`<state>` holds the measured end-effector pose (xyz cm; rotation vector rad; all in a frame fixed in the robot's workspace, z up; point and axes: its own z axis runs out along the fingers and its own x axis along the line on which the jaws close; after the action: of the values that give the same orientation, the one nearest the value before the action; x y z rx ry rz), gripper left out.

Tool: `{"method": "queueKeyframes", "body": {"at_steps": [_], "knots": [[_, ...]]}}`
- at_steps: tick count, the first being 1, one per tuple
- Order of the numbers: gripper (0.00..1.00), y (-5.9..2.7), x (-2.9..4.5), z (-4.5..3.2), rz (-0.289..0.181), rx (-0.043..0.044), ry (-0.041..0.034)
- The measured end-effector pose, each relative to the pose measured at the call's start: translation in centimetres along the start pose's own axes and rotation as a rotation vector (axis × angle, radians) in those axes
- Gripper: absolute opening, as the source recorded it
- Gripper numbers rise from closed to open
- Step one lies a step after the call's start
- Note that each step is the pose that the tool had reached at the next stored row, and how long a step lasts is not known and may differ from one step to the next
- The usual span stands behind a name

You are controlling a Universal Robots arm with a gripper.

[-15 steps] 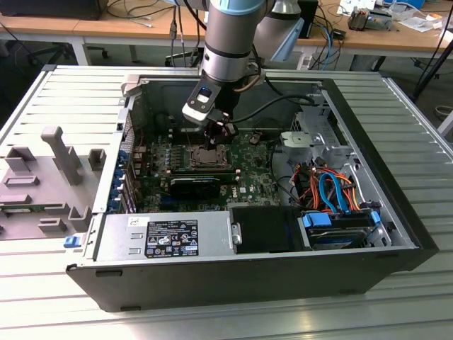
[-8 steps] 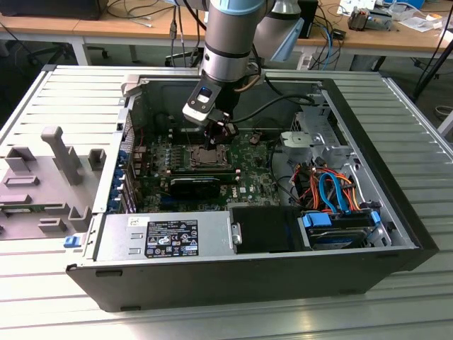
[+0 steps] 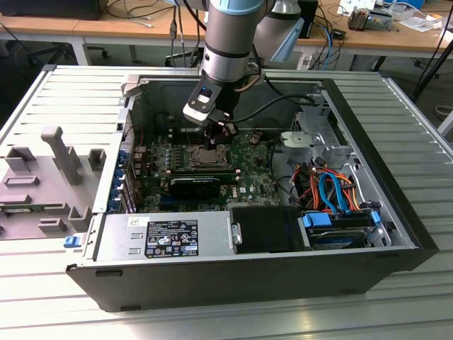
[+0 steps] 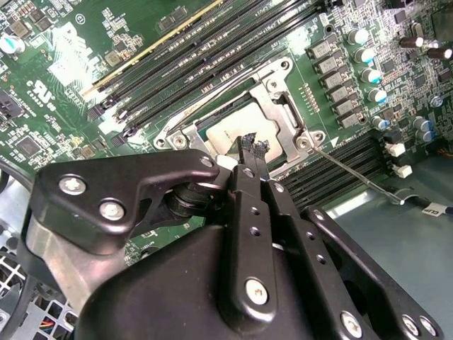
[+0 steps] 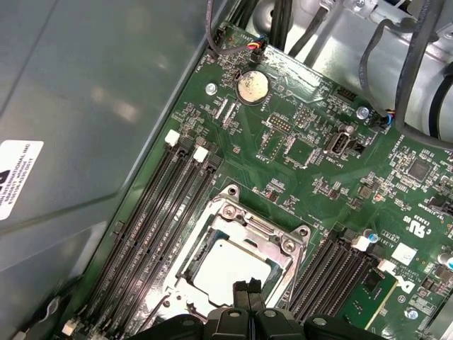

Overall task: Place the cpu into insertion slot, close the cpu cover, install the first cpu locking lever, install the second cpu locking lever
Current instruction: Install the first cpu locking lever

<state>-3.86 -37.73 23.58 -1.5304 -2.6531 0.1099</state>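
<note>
— What's inside the computer case (image 3: 248, 283)?

— It lies open on a ribbed metal table (image 3: 64, 99). A green board (image 3: 258, 166) covers the floor. A silvery box with a black label sits at the near side, on the left, and a grey cage (image 3: 315, 134) stands toward the exterior view's right. In front of the cage a blue tray (image 3: 315, 219) holds a drive, with orange and blue cables (image 3: 327, 193) looping just above it.

— And the slot?

— The slot (image 3: 211, 154) sits mid-board, between rows of long black memory slots (image 5: 152, 227). The silvery chip (image 5: 226, 273) is in it, seen in both wrist views. The cover (image 5: 249, 225) frames the chip, though I can't tell whether it's pressed fully down.

— Any lever?

— One thin lever (image 4: 354, 173) runs out from a corner of the slot, across the memory slots.

— The gripper?

— The gripper (image 4: 255, 145) hangs just above the chip. Its fingers are pressed together, with nothing between them.
</note>
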Motion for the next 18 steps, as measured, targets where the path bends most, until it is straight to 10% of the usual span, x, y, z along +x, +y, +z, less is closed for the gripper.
{"method": "queueKeyframes", "body": {"at_steps": [18], "knots": [[0.11, 0.0, 0.0, 0.0, -0.014, 0.0005, -0.0014]]}}
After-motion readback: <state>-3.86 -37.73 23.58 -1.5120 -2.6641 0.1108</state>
